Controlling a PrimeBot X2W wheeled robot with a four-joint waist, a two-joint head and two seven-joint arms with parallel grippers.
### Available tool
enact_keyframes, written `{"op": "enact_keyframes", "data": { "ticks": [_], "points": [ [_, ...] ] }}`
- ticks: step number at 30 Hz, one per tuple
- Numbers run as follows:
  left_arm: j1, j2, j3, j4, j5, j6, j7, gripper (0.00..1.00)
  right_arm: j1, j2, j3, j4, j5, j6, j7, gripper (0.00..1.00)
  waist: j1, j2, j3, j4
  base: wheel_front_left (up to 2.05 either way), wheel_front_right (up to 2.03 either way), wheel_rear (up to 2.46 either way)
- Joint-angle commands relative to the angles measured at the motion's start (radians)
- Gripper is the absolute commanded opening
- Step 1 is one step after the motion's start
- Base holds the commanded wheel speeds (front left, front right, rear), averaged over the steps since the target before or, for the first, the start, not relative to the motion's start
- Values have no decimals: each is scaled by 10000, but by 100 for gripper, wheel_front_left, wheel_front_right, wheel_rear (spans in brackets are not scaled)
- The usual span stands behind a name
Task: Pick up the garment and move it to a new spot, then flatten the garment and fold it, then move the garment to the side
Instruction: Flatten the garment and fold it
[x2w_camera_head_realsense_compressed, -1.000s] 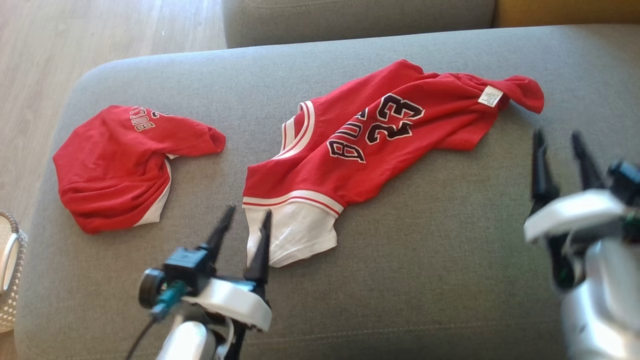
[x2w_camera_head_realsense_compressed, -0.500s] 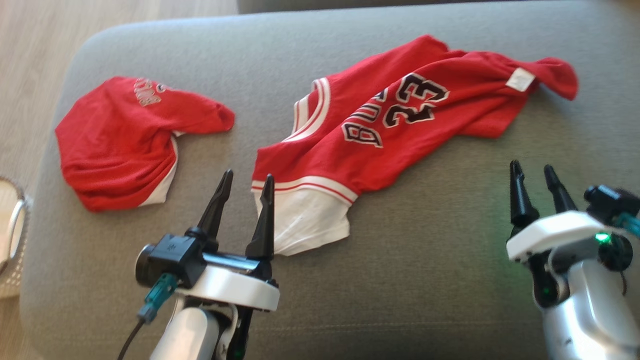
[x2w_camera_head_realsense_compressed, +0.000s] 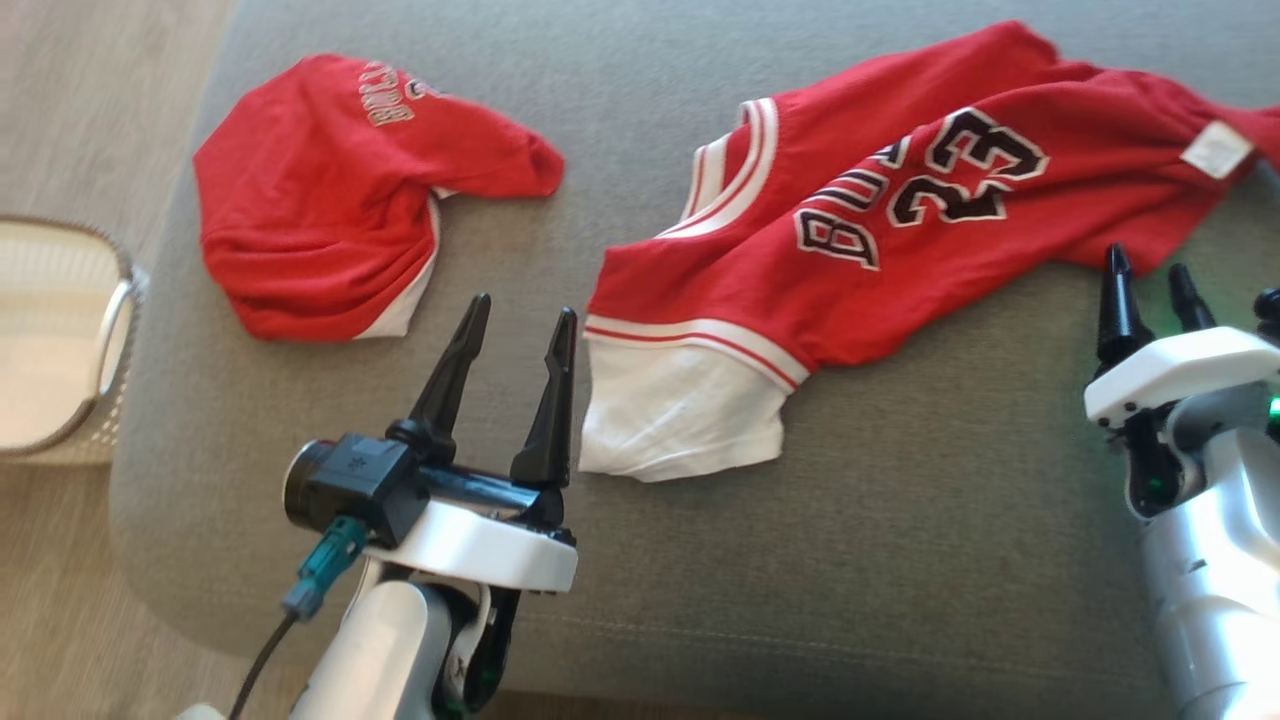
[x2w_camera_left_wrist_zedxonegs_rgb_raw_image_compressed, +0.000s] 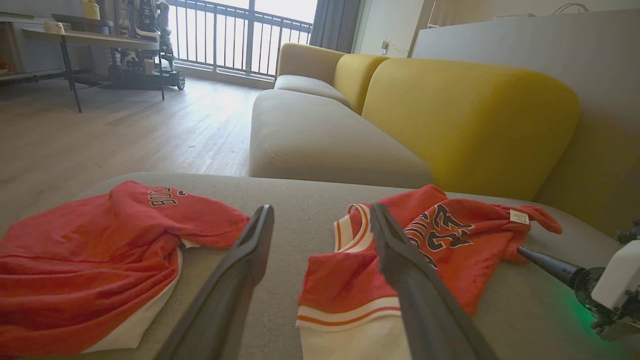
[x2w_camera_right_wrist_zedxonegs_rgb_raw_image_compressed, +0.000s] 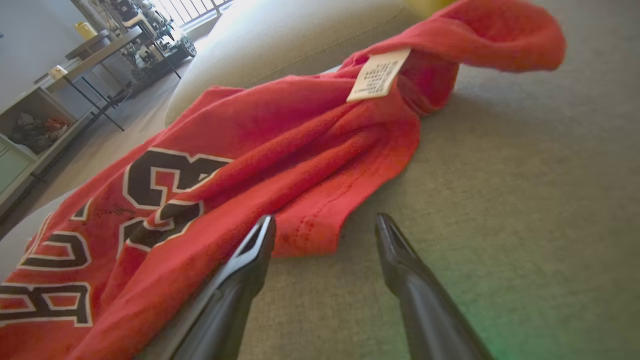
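The garment (x2w_camera_head_realsense_compressed: 900, 230), a red jersey with a black "23" and a white part at its near end, lies spread and wrinkled on the grey sofa cushion (x2w_camera_head_realsense_compressed: 900, 560). My left gripper (x2w_camera_head_realsense_compressed: 523, 308) stands open just left of the jersey's white end, holding nothing; in the left wrist view its fingers (x2w_camera_left_wrist_zedxonegs_rgb_raw_image_compressed: 321, 207) frame the jersey's (x2w_camera_left_wrist_zedxonegs_rgb_raw_image_compressed: 450, 235) collar. My right gripper (x2w_camera_head_realsense_compressed: 1148, 262) is open, its tips at the jersey's near edge below the white label (x2w_camera_head_realsense_compressed: 1215, 150). Seen from the right wrist, the right gripper (x2w_camera_right_wrist_zedxonegs_rgb_raw_image_compressed: 325, 217) points at the jersey's (x2w_camera_right_wrist_zedxonegs_rgb_raw_image_compressed: 250, 150) red hem.
A second red garment (x2w_camera_head_realsense_compressed: 330, 210) lies bunched at the cushion's left end. A pale woven basket (x2w_camera_head_realsense_compressed: 60, 340) stands on the wooden floor beside the cushion's left edge. Yellow sofa backs (x2w_camera_left_wrist_zedxonegs_rgb_raw_image_compressed: 465, 120) rise behind the seat.
The camera has moved, so the whole picture has shifted up and right. My right gripper has come closer to the jersey's near edge. Both grippers stay open.
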Motion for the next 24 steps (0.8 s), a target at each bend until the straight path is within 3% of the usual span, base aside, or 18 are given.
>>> {"op": "enact_keyframes", "data": {
  "ticks": [1,7,9,10,18,24],
  "points": [
    [-383,62,287,-398,107,-15,-59,100,-313,-117,231,-120,-3,-2,-131,100,0,0,163,189,0,0,0],
    [-461,62,393,-582,96,-3,-59,100,-724,-332,514,684,68,-2,-320,100,0,0,264,332,0,0,0],
    [-454,62,398,-602,102,14,-59,100,-777,-288,790,789,257,-2,-331,7,0,0,227,284,0,0,0],
    [-445,62,388,-596,102,11,-59,100,-777,-276,957,803,349,-2,-342,0,0,0,192,245,0,0,0],
    [-276,62,387,-480,88,4,-59,100,-427,-709,1937,263,689,-2,-550,0,0,0,-361,-385,0,0,0],
    [-177,62,190,-521,10,58,-59,100,226,-1645,2944,-884,940,-2,557,0,0,0,-849,-988,0,0,0]
  ]
}}
